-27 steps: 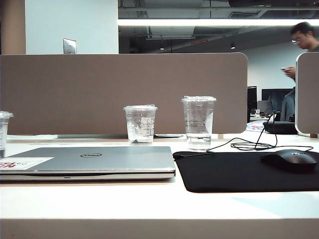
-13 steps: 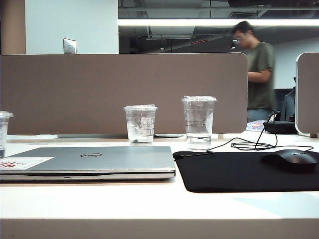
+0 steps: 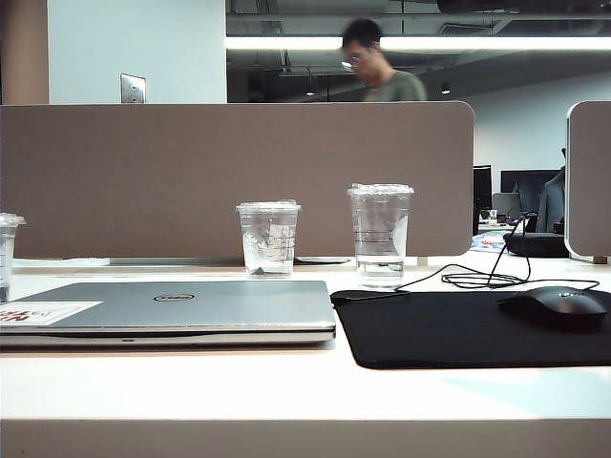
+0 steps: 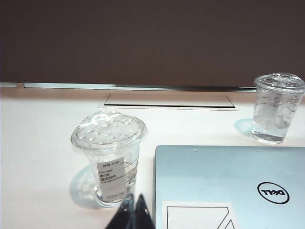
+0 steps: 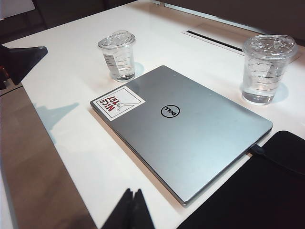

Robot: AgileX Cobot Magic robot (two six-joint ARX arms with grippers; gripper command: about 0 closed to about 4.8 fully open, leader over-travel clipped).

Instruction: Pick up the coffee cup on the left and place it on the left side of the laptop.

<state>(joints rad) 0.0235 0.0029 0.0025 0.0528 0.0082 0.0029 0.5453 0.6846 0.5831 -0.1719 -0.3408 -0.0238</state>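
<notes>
Coffee cup (image 4: 108, 157) stands upright on the worktop (image 4: 38, 143) just beside the laptop's (image 4: 228, 176) left edge, apart from it by what looks like a thin gap. Left gripper (image 4: 134, 206) hangs close in front of the cup, jaws pressed together and empty. Right gripper (image 5: 133, 199) hovers over the near edge of the laptop, jaws likewise closed on nothing.

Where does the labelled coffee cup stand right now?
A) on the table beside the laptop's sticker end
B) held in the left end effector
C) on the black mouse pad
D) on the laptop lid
A: the coffee cup stands on the white table next to the laptop, with the shut left end effector clear of it.
</notes>
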